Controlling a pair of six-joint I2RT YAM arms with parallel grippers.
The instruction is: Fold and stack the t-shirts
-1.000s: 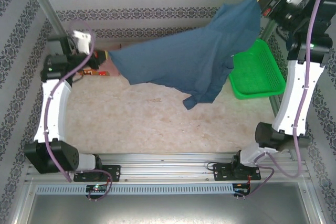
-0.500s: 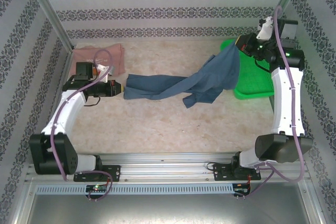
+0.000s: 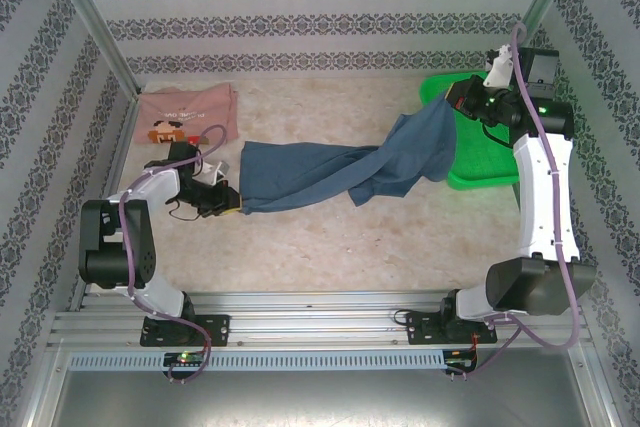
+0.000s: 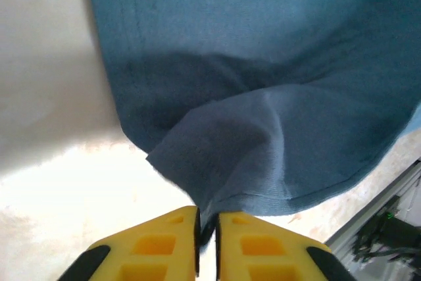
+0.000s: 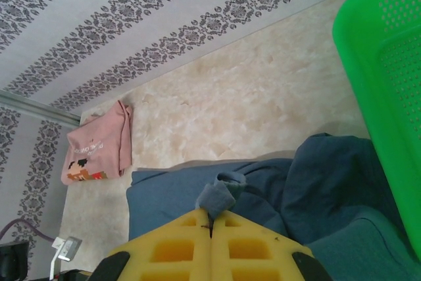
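Observation:
The slate-blue t-shirt (image 3: 330, 172) is stretched across the table between both arms, sagging and bunched toward its right end. My left gripper (image 3: 238, 202) is low at the shirt's left edge, its yellow fingers (image 4: 164, 245) shut on a corner of the blue cloth (image 4: 263, 83). My right gripper (image 3: 455, 97) is raised near the basket and shut on the other end; a small curl of blue fabric (image 5: 216, 195) sticks out between its pads. The pink t-shirt (image 3: 185, 112) lies folded at the back left, its face print showing, and it also shows as a pink bundle (image 5: 95, 149) in the right wrist view.
The green mesh basket (image 3: 500, 162) sits at the right edge under the right arm, its rim (image 5: 358, 51) close to the hanging cloth. Patterned walls enclose the back and sides. An aluminium rail (image 3: 320, 307) runs along the near edge.
Both arms have come down and the shirt has dropped from held high to draped on the table. The left gripper moved nearer and lower; the right gripper lowered beside the basket.

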